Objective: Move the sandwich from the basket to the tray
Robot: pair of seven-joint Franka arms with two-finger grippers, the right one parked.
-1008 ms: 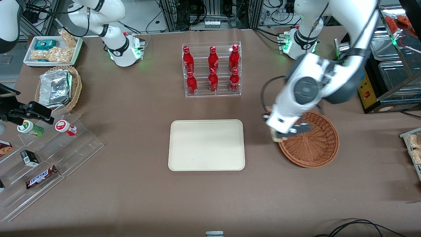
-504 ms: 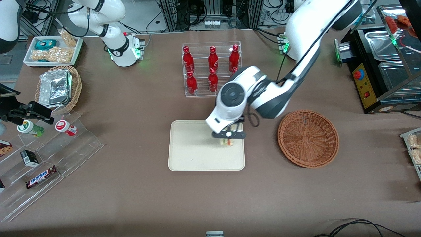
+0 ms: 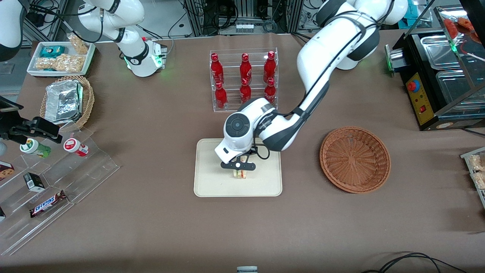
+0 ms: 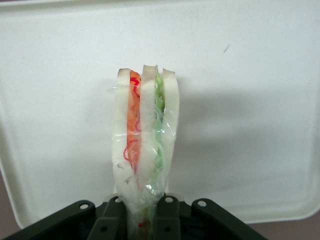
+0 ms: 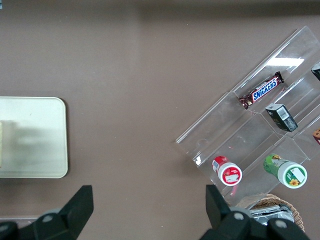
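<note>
My left gripper [image 3: 239,171] hangs over the cream tray [image 3: 212,178], shut on the sandwich [image 3: 240,174]. In the left wrist view the sandwich [image 4: 144,135] is a plastic-wrapped wedge of white bread with orange and green layers, pinched between my fingers [image 4: 169,216] and pointing down at the tray [image 4: 260,100]. Whether it touches the tray surface I cannot tell. The reddish-brown wicker basket [image 3: 355,159] sits beside the tray, toward the working arm's end, with nothing in it.
A clear rack of red bottles [image 3: 243,79] stands farther from the front camera than the tray. A tan basket with a foil container [image 3: 66,101], a white snack tray [image 3: 60,57] and a clear stepped stand with snacks [image 3: 53,182] lie toward the parked arm's end.
My gripper carried the sandwich from over the basket across to the tray, then moved further over the tray's middle and a little nearer the front camera.
</note>
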